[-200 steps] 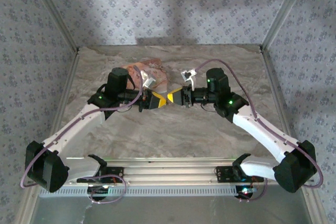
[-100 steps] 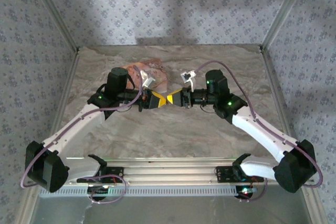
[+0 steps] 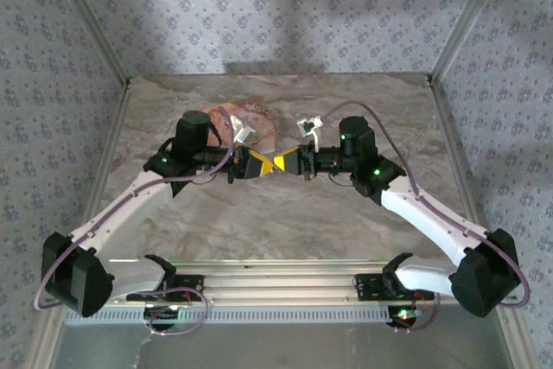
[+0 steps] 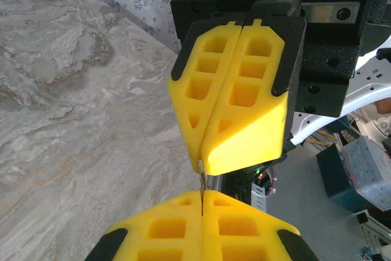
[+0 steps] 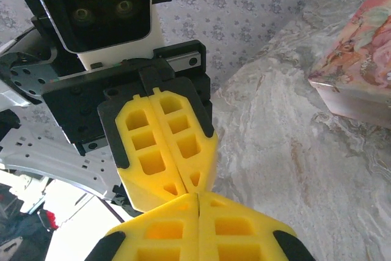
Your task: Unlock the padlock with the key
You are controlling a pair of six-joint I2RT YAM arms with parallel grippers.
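Yellow honeycomb pads on the left tool (image 4: 201, 198) are pressed flat together. In the seam at their tips they pinch a thin pale-gold sliver of metal, which by its colour and thinness is the key (image 4: 201, 181); only its edge shows. The sliver stands up out of the seam and reaches the tip of the right tool (image 4: 206, 158). That tool points straight back at it, with its own two yellow pads closed against each other along a tight centre line. Whether anything is clamped inside them cannot be told. From above, the two tools meet nose to nose over the middle of the desk (image 3: 285, 222), clear of its grey-and-tan marbled surface. The key is held up between them, too small to make out from there. Behind the left tool's black finger mounts, the right wrist view shows a white camera housing (image 5: 91, 7) with two dark lenses. The left arm (image 3: 130, 200) and the right arm (image 3: 432, 213) sweep in from the near corners in white links with black joints. A pink illustrated box (image 3: 249, 123) lies flat on the desk just beyond the left wrist, towards the back. Pale floral wallpaper (image 3: 285, 6) covers the walls around the desk.
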